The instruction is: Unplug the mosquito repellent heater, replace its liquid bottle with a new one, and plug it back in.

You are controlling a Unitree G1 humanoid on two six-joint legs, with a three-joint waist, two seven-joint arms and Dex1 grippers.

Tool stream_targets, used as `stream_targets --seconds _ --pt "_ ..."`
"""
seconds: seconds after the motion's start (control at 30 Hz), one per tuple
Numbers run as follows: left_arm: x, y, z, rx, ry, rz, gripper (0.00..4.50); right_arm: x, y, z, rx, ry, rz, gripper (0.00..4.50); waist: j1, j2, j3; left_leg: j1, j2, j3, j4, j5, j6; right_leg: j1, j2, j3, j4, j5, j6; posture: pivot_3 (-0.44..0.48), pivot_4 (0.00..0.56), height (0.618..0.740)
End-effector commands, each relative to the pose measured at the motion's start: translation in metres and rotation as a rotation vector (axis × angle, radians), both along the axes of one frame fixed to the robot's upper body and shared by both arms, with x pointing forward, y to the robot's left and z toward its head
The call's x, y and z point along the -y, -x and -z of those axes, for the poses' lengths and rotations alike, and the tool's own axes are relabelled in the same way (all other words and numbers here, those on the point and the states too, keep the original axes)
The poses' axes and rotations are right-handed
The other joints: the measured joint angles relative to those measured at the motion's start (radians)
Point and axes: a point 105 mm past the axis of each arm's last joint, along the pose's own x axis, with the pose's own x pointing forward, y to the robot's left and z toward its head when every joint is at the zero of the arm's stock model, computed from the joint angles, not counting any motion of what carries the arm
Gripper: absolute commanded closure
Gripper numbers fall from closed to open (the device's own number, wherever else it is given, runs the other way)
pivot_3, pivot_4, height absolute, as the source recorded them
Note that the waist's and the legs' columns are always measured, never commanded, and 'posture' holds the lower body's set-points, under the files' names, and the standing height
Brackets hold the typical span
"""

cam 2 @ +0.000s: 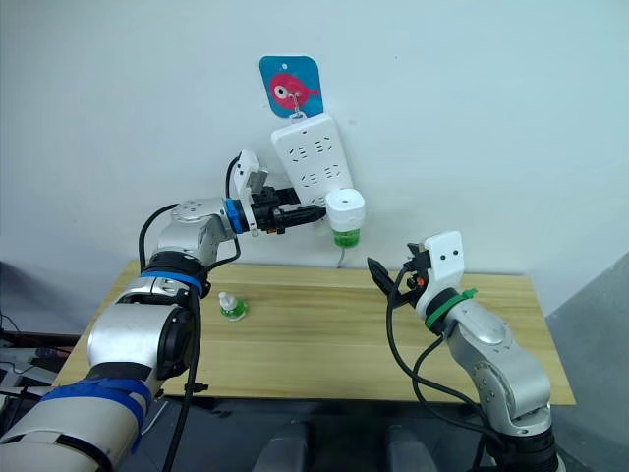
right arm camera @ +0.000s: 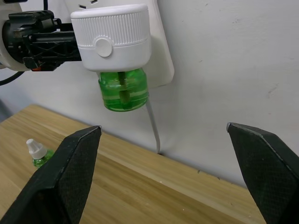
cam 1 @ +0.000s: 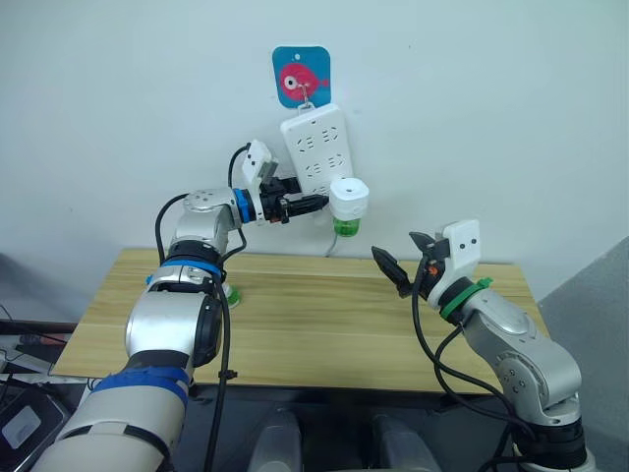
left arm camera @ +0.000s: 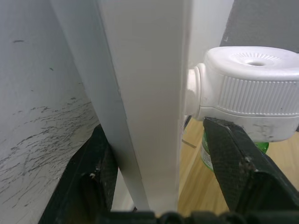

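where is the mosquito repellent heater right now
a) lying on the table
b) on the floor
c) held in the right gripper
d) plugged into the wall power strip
d: the mosquito repellent heater sits against the lower end of the power strip on the wall, its green liquid bottle hanging beneath it, while the right gripper is open and apart from it over the table.

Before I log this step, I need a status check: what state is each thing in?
Heater: plugged into the strip, green bottle attached.
Power strip: hanging on the wall.
Spare bottle: upright on the table, capped.
Left gripper: open, straddling the strip's edge.
Right gripper: open, empty.
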Motion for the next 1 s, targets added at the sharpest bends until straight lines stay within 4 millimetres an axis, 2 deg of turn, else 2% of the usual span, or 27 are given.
stream_targets --seconds 0.03,0.07,0.1,0.27,0.53,0.8,1.0 --pt "0.007 0.002 -0.024 0.068 0.023 0.045 2.75 -0.003 0.004 -0.018 0.058 -0.022 -0.008 0.00 0.000 0.000 0.002 0.000 0.000 0.000 0.000 0.000 0.000 0.000 0.000 0.000 0.000 0.000 0.000 0.137 0.160 0.740" --pt "0.006 0.002 -0.024 0.066 0.023 0.045 3.05 -0.003 0.004 -0.018 0.057 -0.024 -0.010 0.00 -0.002 0.000 0.003 0.000 0.000 0.000 0.000 0.000 0.000 0.000 0.000 0.000 0.000 0.000 0.000 0.137 0.160 0.740" --pt "0.005 0.001 -0.024 0.063 0.027 0.043 3.16 -0.004 0.005 -0.019 0.057 -0.024 -0.015 0.00 -0.002 0.000 0.004 0.000 0.000 0.000 0.000 0.000 0.000 0.000 0.000 0.000 0.000 0.000 0.000 0.135 0.162 0.740" --pt "0.005 0.001 -0.025 0.059 0.027 0.035 3.16 -0.016 0.004 -0.030 0.067 0.000 -0.030 0.00 -0.004 -0.001 0.013 -0.001 0.000 -0.001 0.000 0.000 0.000 -0.001 0.000 0.000 0.000 0.000 0.000 0.133 0.171 0.740" --pt "0.009 0.000 -0.022 0.054 0.025 0.035 3.16 -0.043 -0.018 -0.057 0.092 0.030 0.000 0.00 -0.007 0.000 0.016 -0.004 0.000 -0.004 0.001 0.000 0.000 -0.001 0.000 -0.003 0.000 0.000 0.000 0.120 0.177 0.740" --pt "0.010 -0.001 -0.021 0.063 0.012 0.029 3.16 -0.062 -0.035 -0.061 0.066 -0.021 0.007 0.00 -0.007 0.000 0.016 -0.006 -0.001 -0.005 0.002 0.000 0.000 -0.003 -0.001 -0.005 0.000 0.000 0.000 0.131 0.174 0.740" --pt "0.010 -0.001 -0.021 0.066 0.016 0.024 3.16 -0.065 -0.048 -0.067 0.083 -0.028 0.047 0.00 -0.007 0.000 0.016 -0.006 -0.001 -0.006 0.002 0.000 0.000 -0.003 -0.001 -0.006 0.000 0.000 0.000 0.137 0.174 0.740"
